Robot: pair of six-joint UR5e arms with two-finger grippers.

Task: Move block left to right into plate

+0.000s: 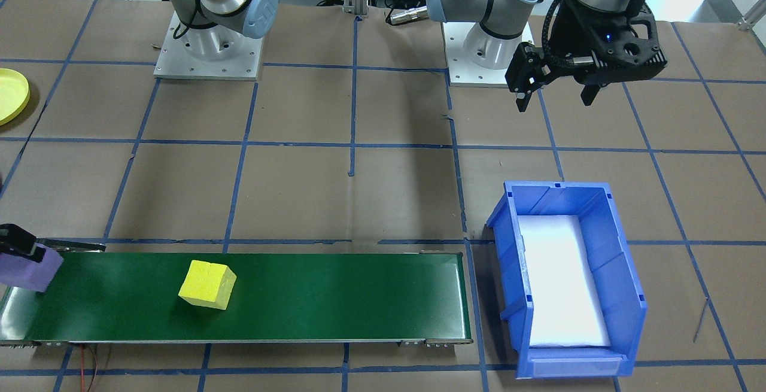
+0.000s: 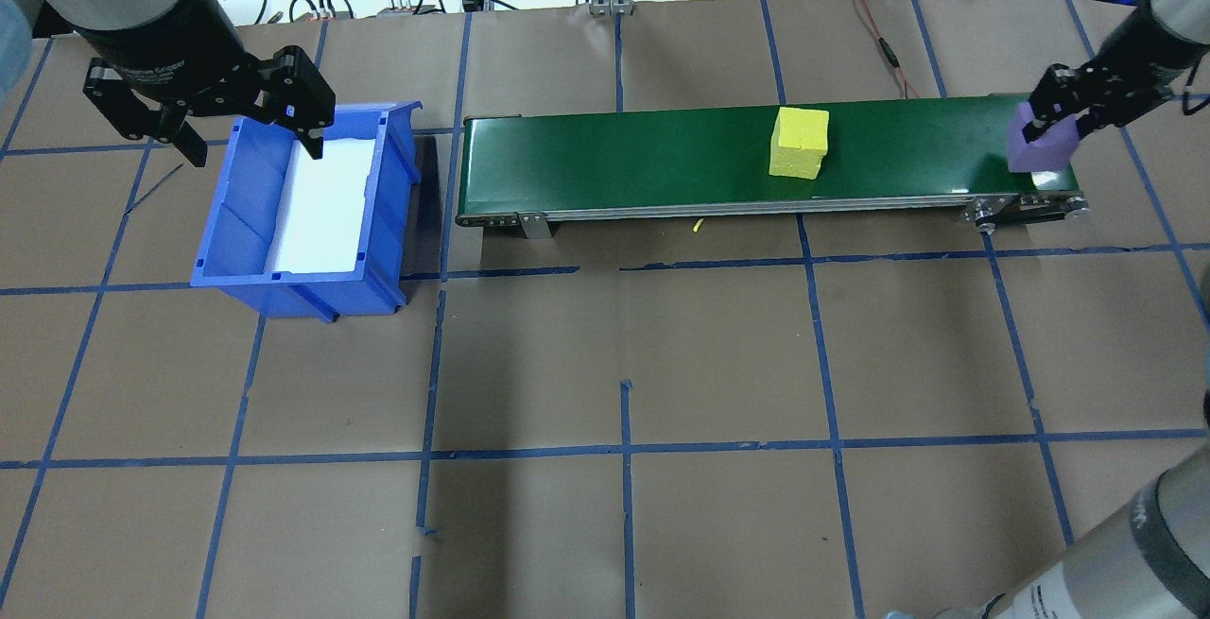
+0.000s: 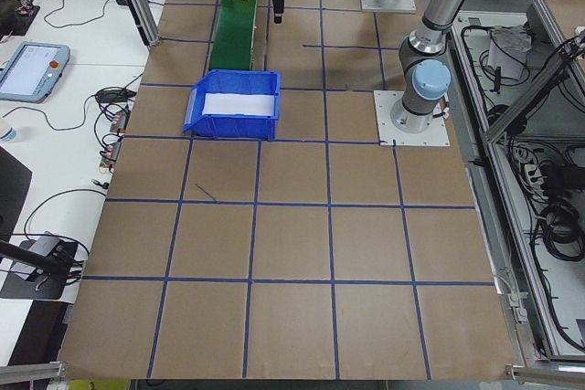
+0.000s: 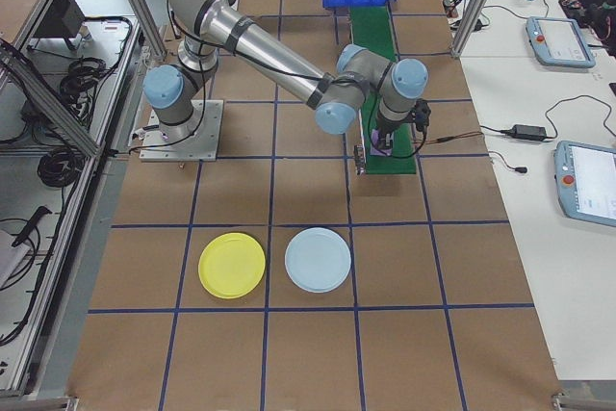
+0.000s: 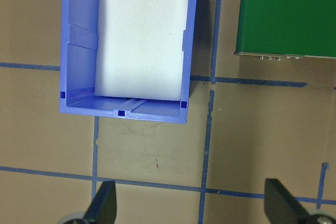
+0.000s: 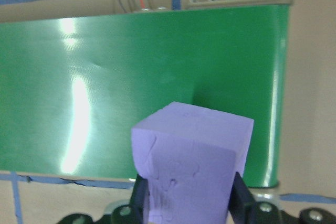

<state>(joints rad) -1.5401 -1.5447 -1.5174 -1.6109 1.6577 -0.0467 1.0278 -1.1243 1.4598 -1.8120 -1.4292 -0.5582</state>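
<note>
Purple block (image 6: pixel 191 163) sits clamped between my right fingers (image 6: pixel 237 195), over the green belt's (image 2: pixel 662 156) end. Leftward, my left fingers (image 5: pixel 102 203) hang apart beside the blue bin (image 5: pixel 79 40). Yellow plate (image 4: pixel 231 265) lies well behind my right fingers.

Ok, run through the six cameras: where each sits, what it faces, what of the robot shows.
Front-facing: across the table, facing both arm bases, left gripper.
Overhead: behind the robot, over conveyor belt, blue bin; both grippers.
Exterior left: table end, left arm near.
Exterior right: opposite end, yellow plate, right arm.
Left wrist: down onto the bin; fingertips.
Right wrist: purple block in right gripper.
Front and overhead share the yellow block.
</note>
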